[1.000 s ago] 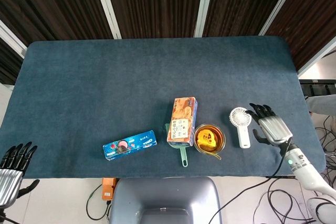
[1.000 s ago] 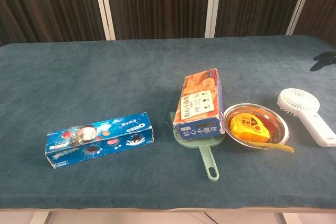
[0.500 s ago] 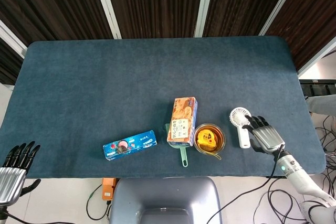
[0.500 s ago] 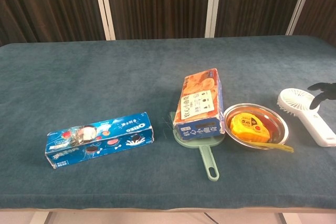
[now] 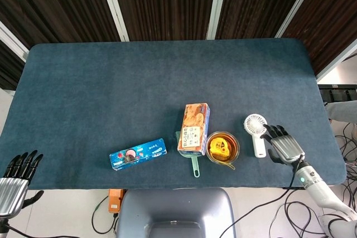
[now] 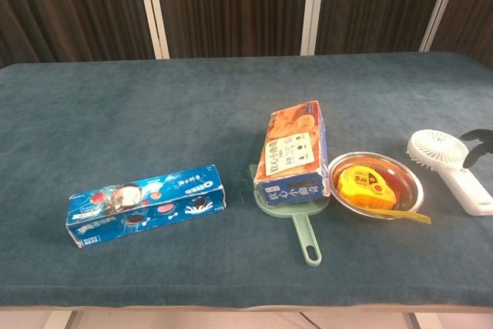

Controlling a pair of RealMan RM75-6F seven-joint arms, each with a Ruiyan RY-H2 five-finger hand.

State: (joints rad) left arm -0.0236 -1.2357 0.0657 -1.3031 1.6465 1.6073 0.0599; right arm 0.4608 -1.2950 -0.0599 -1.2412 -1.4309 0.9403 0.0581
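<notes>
white fan [image 5: 256, 131] one, right hand [image 5: 285, 145] beside; two boxes.

Dark wood-slat wall [image 5: 162, 4] with white strips behind; blue-covered table [image 5: 139, 82]; pale floor, cables [image 5: 268, 215] below.

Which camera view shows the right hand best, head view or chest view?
The head view. There the whole right hand shows from above, fingers spread, just beside the handle of the white fan. The chest view catches only its dark fingertips at the picture's right edge, above the fan's handle; the palm is cut off.
</notes>
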